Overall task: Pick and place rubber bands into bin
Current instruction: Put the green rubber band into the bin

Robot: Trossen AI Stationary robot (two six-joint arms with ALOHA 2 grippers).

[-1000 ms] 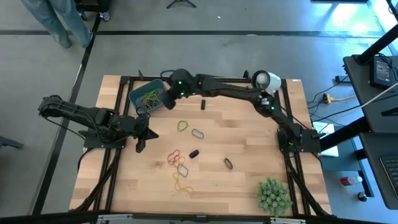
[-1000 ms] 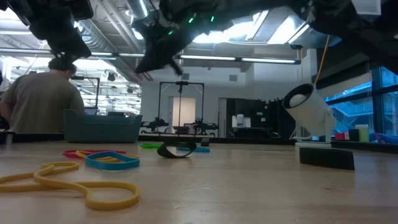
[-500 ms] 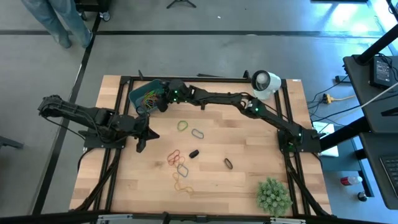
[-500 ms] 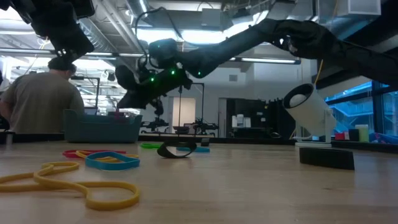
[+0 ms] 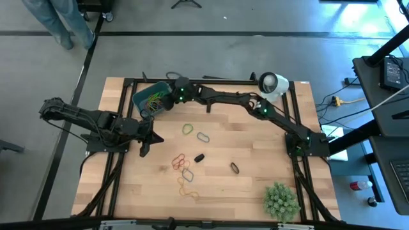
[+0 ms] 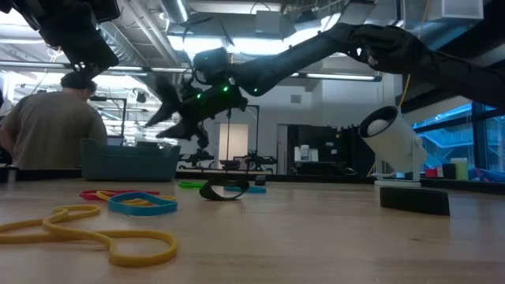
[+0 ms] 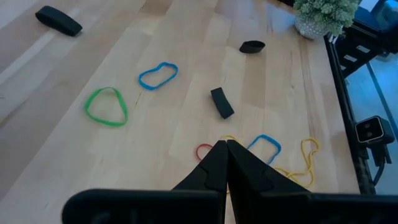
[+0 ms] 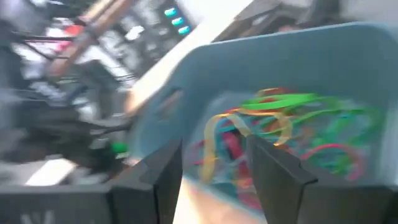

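Note:
The teal bin [image 5: 146, 96] stands at the table's far left and holds several rubber bands [image 8: 292, 118] in green, red and yellow. My right gripper [image 5: 165, 102] hangs open just over the bin's right side [image 6: 162, 122]. In the right wrist view its fingers [image 8: 168, 168] stand apart, with a yellow band [image 8: 221, 130] lying in the bin beyond them. More bands lie loose mid-table: a green one [image 5: 187, 130], a blue one [image 5: 203, 137], red ones [image 5: 179, 161], a yellow one [image 5: 187, 189] and dark ones [image 5: 199, 157]. My left gripper [image 5: 144, 151] waits shut above the table's left side [image 7: 224, 149].
A white round cup-like object [image 5: 273, 83] lies at the far right and a spiky green plant ball [image 5: 281, 201] at the near right corner. A small dark block [image 5: 208, 107] lies right of the bin. A person [image 6: 47, 130] stands beyond the table.
My right gripper has come down and toward the table's left over the bin, rolling as it went, and its fingers have opened.

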